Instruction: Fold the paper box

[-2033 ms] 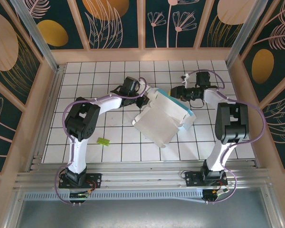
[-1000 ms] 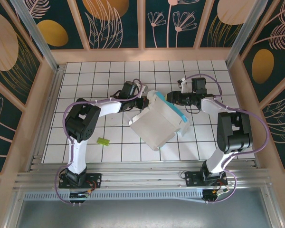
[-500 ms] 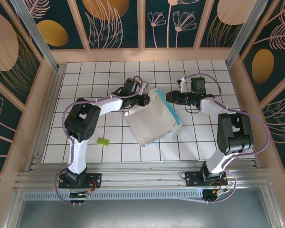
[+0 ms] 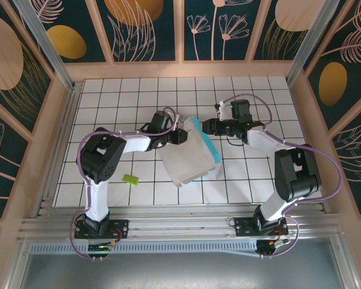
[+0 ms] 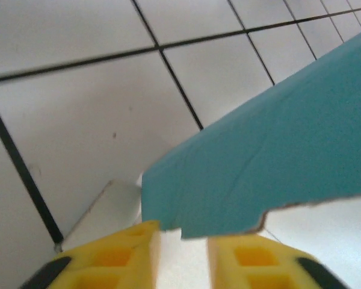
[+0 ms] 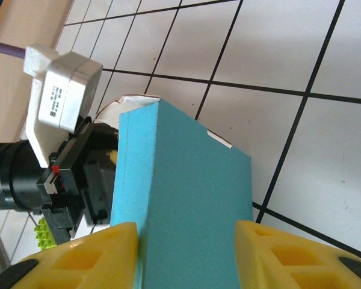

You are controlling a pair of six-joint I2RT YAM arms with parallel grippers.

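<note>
The paper box (image 4: 186, 159) lies mid-table, its white face up and a turquoise strip along its far right edge. My left gripper (image 4: 179, 136) is at the box's upper left corner. In the left wrist view a turquoise flap (image 5: 277, 162) reaches down into the narrow gap of that gripper (image 5: 180, 244), which is opening. My right gripper (image 4: 203, 126) meets the box's far end. In the right wrist view the turquoise folded side (image 6: 186, 174) spans the gap between the yellow fingers of that gripper (image 6: 186, 235), which are part open.
A tiny lime-green scrap (image 4: 130, 178) lies on the tiles left of the box and also shows as a green scrap (image 6: 43, 232) at the lower left of the right wrist view. The left arm's wrist and white camera housing (image 6: 63, 90) sit just behind the box. Wooden walls (image 4: 51, 126) ring the tiled table.
The box has swung left and closed up, its white panel now narrower. The right gripper moved left with it and drew closer to the left one.
</note>
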